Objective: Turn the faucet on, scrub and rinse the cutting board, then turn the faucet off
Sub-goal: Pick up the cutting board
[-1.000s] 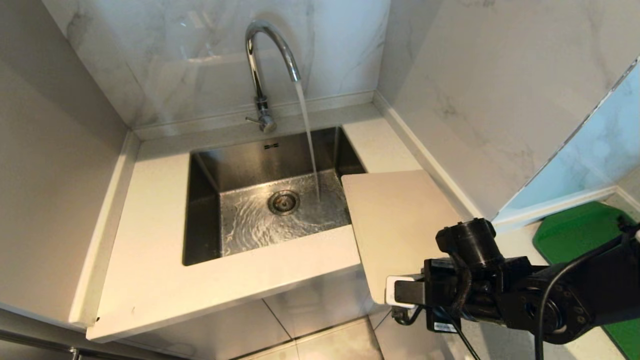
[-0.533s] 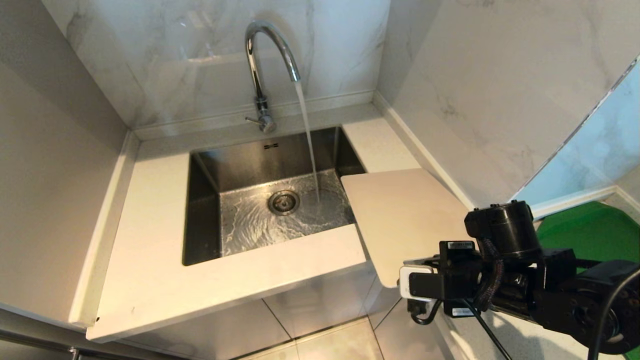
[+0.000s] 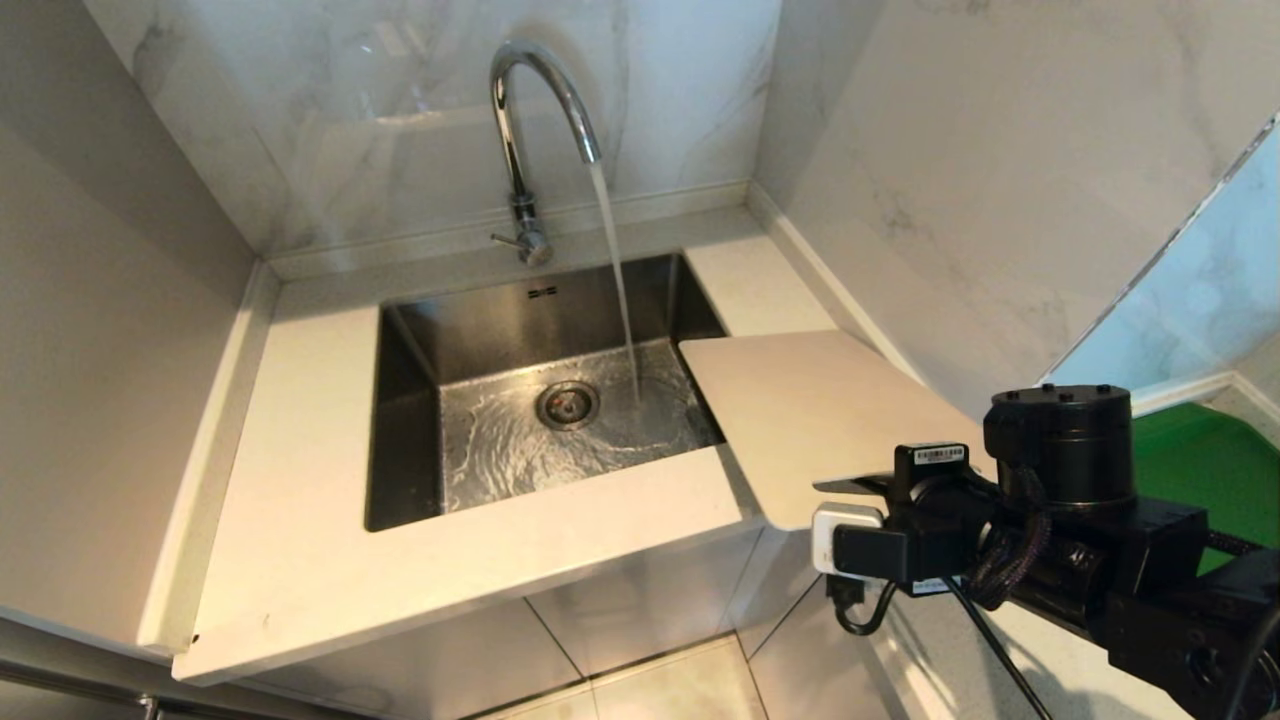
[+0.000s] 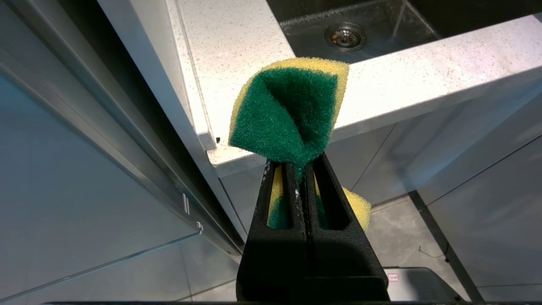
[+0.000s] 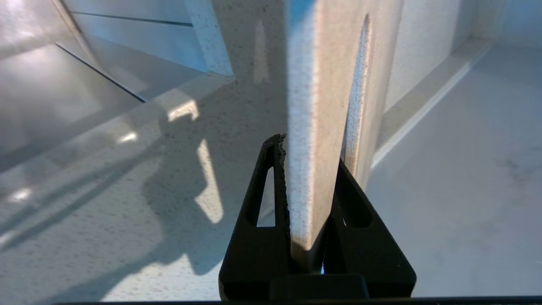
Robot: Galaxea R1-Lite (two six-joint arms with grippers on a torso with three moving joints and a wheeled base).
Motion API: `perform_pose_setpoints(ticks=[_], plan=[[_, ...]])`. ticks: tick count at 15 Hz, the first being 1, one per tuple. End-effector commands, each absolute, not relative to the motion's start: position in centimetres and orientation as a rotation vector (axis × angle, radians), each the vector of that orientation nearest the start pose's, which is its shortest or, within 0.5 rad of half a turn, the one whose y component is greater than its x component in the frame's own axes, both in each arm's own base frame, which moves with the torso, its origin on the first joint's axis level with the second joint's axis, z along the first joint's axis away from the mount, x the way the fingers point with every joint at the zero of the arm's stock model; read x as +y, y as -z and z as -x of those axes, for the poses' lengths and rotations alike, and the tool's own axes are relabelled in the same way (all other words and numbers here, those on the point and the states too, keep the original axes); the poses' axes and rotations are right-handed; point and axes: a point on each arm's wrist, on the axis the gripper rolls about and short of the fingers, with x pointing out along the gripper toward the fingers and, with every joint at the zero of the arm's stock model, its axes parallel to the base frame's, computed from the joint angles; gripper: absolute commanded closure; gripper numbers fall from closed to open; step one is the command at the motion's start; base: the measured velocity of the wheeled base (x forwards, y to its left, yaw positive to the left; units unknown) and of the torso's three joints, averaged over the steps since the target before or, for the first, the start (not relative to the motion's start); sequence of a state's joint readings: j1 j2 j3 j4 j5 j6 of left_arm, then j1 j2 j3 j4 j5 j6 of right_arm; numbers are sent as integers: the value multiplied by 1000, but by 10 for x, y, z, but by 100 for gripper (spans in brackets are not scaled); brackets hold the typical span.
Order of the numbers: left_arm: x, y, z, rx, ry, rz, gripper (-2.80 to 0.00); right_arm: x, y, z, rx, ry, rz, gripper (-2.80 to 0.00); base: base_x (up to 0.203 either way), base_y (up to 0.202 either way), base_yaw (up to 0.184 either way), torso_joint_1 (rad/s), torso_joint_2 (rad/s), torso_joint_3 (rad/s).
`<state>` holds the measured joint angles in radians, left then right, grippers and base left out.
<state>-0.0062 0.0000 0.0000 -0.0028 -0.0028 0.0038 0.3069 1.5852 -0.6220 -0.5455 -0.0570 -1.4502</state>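
Water runs from the chrome faucet (image 3: 518, 130) into the sink. Right of the sink, the cream cutting board (image 3: 810, 410) is tilted, and its far left corner reaches over the sink's right rim, just right of the stream. At the board's near right edge my right gripper (image 3: 850, 488) is shut on it. In the right wrist view the board (image 5: 326, 84) stands edge-on between the right gripper (image 5: 311, 152) fingers. My left gripper (image 4: 297, 163) is shut on a green-and-yellow sponge (image 4: 288, 110), well above the counter's height and out of the head view.
The steel sink (image 3: 400, 420) has a drain (image 3: 567, 403) in the middle. White counter (image 3: 300, 540) surrounds it, with marble walls behind and to the right. A green flat board (image 3: 1190, 450) lies on the counter behind my right arm. Below the counter edge are cabinet fronts and floor.
My right wrist has swung right and upward and turned, with the board in its jaws. The board's near end has come up off the counter. The water keeps running.
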Motion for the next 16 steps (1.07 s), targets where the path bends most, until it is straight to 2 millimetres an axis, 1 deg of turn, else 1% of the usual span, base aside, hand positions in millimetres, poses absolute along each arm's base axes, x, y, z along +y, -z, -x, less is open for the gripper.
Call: perform_pose_setpoints(ticks=[1, 4, 6, 9, 11, 13, 16], plan=[[0, -75, 23, -5, 9, -5, 0, 75, -164, -243, 129, -487, 1522, 0, 0, 0, 0, 0, 0, 0], [0, -75, 23, -5, 9, -5, 0, 74, -174, -238, 86, -466, 1551, 0, 0, 0, 0, 0, 0, 0], [0, -75, 23, -5, 9, -3, 0, 74, -179, -237, 25, -483, 1579, 0, 0, 0, 0, 0, 0, 0], [0, -75, 23, -5, 9, -3, 0, 69, -187, -242, -96, -443, 1633, 0, 0, 0, 0, 0, 0, 0], [0, -75, 23, -5, 9, -3, 0, 63, -191, -244, -174, -447, 1672, 0, 0, 0, 0, 0, 0, 0], [0, -75, 23, -5, 9, -3, 0, 57, -192, -243, -199, -449, 1689, 0, 0, 0, 0, 0, 0, 0], [0, -75, 23, -5, 9, -4, 0, 56, -195, -240, -227, -457, 1685, 0, 0, 0, 0, 0, 0, 0]])
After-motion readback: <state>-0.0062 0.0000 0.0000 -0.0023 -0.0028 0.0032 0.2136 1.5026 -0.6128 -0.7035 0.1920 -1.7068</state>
